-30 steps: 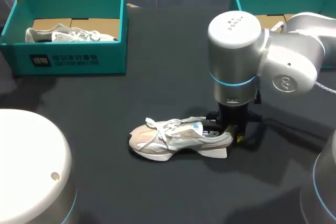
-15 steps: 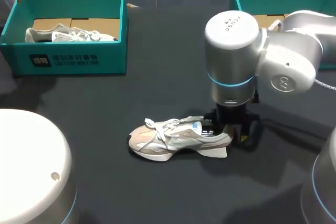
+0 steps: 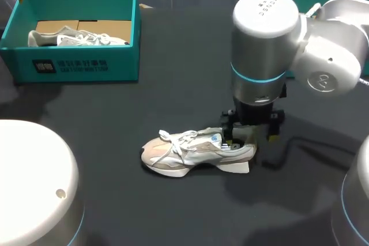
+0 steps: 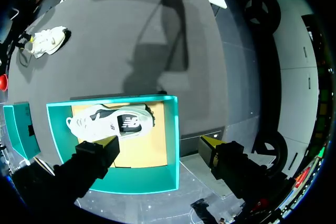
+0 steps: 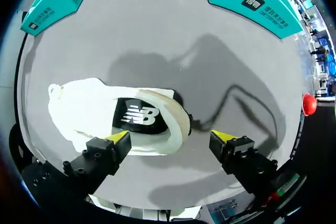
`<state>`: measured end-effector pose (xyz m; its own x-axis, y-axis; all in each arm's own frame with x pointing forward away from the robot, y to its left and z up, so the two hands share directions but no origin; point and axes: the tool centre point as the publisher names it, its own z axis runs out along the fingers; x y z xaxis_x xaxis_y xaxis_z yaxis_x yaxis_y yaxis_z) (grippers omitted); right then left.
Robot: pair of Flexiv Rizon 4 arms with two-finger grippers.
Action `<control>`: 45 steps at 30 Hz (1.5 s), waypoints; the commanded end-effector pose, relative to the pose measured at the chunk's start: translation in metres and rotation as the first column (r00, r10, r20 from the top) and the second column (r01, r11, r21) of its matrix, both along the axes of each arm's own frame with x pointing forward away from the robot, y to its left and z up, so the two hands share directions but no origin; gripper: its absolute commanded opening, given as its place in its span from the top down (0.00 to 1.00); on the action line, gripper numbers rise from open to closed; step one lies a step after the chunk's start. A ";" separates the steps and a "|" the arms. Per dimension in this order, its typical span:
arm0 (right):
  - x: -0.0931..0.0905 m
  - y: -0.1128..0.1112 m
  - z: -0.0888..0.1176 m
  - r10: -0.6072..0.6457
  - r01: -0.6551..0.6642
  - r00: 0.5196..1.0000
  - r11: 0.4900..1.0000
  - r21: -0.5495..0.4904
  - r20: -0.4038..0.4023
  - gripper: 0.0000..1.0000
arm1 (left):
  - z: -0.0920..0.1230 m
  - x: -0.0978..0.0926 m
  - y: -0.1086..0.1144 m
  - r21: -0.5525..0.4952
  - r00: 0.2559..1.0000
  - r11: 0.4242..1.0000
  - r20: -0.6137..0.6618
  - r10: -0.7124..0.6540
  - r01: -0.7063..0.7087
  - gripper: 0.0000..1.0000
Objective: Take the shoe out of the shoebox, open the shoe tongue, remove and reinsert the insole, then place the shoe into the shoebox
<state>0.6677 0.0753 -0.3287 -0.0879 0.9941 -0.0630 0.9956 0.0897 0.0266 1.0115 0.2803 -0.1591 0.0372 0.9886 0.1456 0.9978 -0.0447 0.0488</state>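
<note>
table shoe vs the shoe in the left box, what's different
The table shoe lies on the tabletop; the boxed shoe lies inside the teal shoebox. The table shoe has a beige toe; the boxed shoe looks white and grey. The right gripper hangs open over the table shoe's heel, the left gripper open above the boxed shoe. Both are laced sneakers.
</note>
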 end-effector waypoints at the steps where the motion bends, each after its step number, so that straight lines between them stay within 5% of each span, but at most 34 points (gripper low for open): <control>1: -0.002 -0.021 0.025 0.093 -0.098 0.995 0.988 0.121 0.045 0.00 | 0.000 0.000 0.001 0.001 1.000 1.000 0.000 -0.001 0.001 0.00; 3: -0.002 -0.024 0.031 0.181 -0.195 0.979 0.966 0.171 0.093 0.00 | 0.000 0.000 0.001 0.001 1.000 1.000 0.000 -0.001 0.001 0.00; 6: -0.002 -0.035 0.040 0.410 -0.465 0.883 0.828 0.314 0.228 0.00 | 0.000 0.000 0.001 0.001 1.000 1.000 0.000 -0.001 0.001 0.00; 7: -0.001 -0.037 0.040 0.424 -0.455 0.889 0.856 0.246 0.172 0.00 | 0.000 0.000 0.001 0.001 1.000 1.000 0.000 -0.001 0.001 0.00; 19: -0.001 -0.037 0.040 0.424 -0.455 0.889 0.856 0.246 0.172 0.00 | 0.000 0.000 0.001 0.001 1.000 1.000 0.000 -0.001 0.001 0.00; 26: 0.007 -0.055 0.051 0.515 -0.691 0.720 0.598 0.406 0.465 0.00 | 0.000 0.000 0.001 0.001 1.000 1.000 0.000 -0.001 0.001 0.00; 32: 0.020 -0.066 0.052 0.539 -0.803 0.596 0.385 0.455 0.595 0.00 | 0.000 0.000 0.001 0.001 1.000 1.000 0.000 -0.001 0.001 0.00; 44: 0.020 -0.066 0.052 0.539 -0.803 0.596 0.385 0.455 0.595 0.00 | 0.000 0.000 0.001 0.001 1.000 1.000 0.000 -0.001 0.001 0.00; 45: 0.022 -0.069 0.047 0.542 -0.823 0.568 0.357 0.443 0.619 0.00 | 0.000 0.000 0.001 0.001 1.000 1.000 0.000 -0.001 0.001 0.00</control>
<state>0.6901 0.0123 -0.2726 -0.8517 0.3971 0.3420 0.5239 0.6636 0.5340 1.0115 0.2803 -0.1591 0.0371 0.9887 0.1455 0.9978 -0.0447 0.0487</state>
